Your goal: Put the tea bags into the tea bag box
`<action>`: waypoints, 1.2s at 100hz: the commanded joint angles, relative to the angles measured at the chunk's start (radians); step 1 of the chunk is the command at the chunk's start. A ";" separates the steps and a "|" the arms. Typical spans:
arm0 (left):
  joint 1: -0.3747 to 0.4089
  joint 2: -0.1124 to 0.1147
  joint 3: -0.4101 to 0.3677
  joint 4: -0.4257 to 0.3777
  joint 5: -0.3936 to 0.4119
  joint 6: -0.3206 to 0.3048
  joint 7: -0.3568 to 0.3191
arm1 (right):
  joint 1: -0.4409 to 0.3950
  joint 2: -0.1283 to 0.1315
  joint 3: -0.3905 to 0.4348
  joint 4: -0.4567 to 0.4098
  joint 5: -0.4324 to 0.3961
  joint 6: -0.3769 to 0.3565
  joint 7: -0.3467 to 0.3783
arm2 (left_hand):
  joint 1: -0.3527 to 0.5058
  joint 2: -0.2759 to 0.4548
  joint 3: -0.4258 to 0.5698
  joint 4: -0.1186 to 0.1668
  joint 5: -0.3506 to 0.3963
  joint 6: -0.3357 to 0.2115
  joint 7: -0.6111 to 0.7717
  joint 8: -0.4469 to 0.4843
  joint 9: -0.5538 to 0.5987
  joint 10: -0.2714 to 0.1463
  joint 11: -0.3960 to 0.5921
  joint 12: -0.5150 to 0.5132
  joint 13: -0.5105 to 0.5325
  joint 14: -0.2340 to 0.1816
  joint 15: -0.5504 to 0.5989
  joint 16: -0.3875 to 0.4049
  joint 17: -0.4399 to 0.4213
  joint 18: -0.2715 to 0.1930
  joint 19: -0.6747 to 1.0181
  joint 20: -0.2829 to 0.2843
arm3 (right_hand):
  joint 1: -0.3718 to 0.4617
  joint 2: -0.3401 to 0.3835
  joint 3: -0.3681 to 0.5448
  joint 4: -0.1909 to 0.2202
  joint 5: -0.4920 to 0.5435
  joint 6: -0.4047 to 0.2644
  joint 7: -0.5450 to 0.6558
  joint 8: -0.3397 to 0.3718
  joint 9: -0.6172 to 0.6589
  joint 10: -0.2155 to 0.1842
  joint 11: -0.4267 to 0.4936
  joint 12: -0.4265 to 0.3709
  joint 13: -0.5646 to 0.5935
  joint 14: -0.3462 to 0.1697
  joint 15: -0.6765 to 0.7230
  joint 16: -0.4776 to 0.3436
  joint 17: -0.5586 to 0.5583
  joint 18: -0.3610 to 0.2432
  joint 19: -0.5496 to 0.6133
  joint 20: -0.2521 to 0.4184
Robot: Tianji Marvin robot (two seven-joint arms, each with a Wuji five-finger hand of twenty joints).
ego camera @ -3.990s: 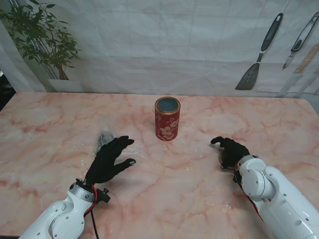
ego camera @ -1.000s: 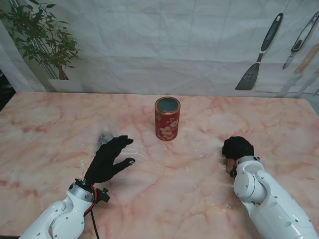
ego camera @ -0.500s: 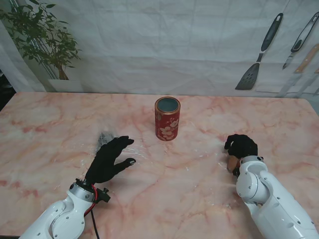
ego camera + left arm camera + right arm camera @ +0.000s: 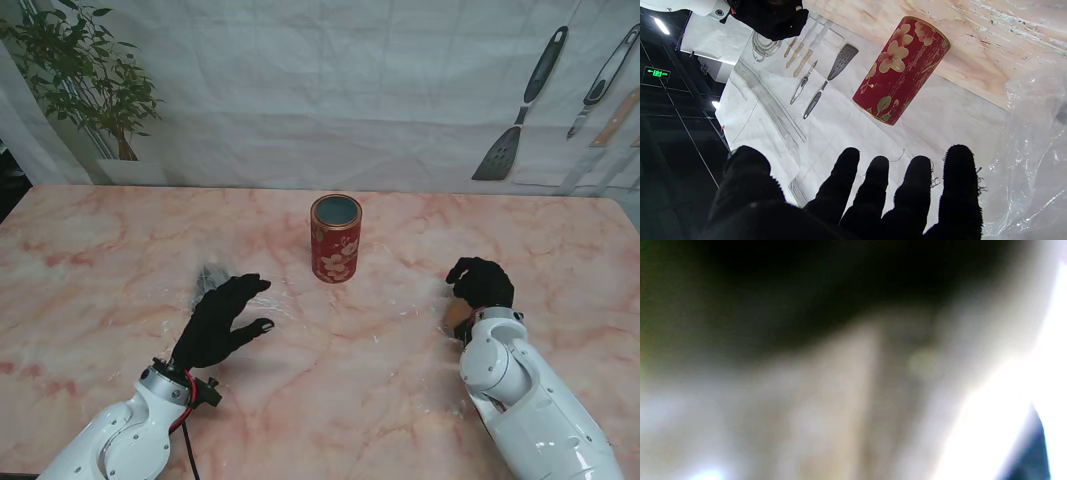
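Stands upright at the center of the frame in the stand view: the tea bag box (image 4: 335, 238), a red floral canister, lid off, mouth open toward the camera, interior dark and contents impossible to make out. No tea bag visible inside or at the rim.

Lower left of the frame: the left robot hand (image 4: 222, 318), fingers spread apart, holding nothing, hovering over a crumpled clear plastic wrapper (image 4: 215, 280) lying on the bench (image 4: 100, 260). Confirmed in the left wrist view: four fingers (image 4: 913, 190) splayed, the plastic wrapper (image 4: 1033, 140) just beside them, the tea bag box (image 4: 902, 70) well apart beyond the fingertips.

Lower right of the frame: the right robot hand (image 4: 481, 283), fingers curled together, with a small tan shape (image 4: 457, 317) peeking out at its near edge — likely a tea bag, though too small to be sure. Truly clamped on it, not merely closed over it; right wrist view too blurred to help.

Judged progress: early. Nothing seen delivered to the box. Apparently at the lift-and-carry stage on the right side, with the rest of the carry toward center frame, alignment over the open mouth, and release all left to do. Left side not yet engaged with anything.
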 commanded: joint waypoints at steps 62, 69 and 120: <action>0.040 0.004 -0.004 -0.041 0.020 0.062 -0.006 | 0.165 -0.082 -0.052 0.080 0.123 -0.010 -0.123 | 0.036 -0.003 0.009 0.013 0.039 -0.008 0.004 0.013 0.006 -0.030 0.004 0.009 0.002 -0.005 0.001 0.009 0.003 -0.025 0.035 0.020 | -0.053 0.003 -0.023 -0.073 0.002 0.110 0.084 0.059 0.011 0.063 0.115 0.006 0.199 0.009 0.238 0.066 0.040 0.007 0.074 -0.020; 0.049 0.005 -0.005 -0.048 0.026 0.075 -0.001 | 0.186 -0.090 -0.061 0.100 0.153 -0.035 -0.135 | 0.037 -0.003 0.010 0.013 0.045 -0.003 0.005 0.013 0.006 -0.031 0.004 0.009 0.002 -0.006 0.000 0.009 0.002 -0.025 0.034 0.019 | -0.051 0.003 -0.020 -0.072 0.001 0.106 0.083 0.061 0.008 0.059 0.116 0.008 0.194 0.007 0.242 0.068 0.033 0.007 0.072 -0.020; 0.105 0.005 -0.016 -0.089 0.049 0.155 0.015 | 0.335 -0.138 -0.142 0.190 0.286 -0.081 -0.169 | 0.036 -0.006 0.010 0.013 0.071 0.018 0.005 0.005 0.015 -0.023 0.006 0.008 0.003 -0.009 0.004 0.009 0.004 -0.034 0.037 0.017 | -0.024 -0.009 0.005 -0.064 0.008 0.119 0.090 0.069 0.013 0.087 0.115 0.016 0.204 0.026 0.255 0.070 0.050 0.010 0.086 -0.016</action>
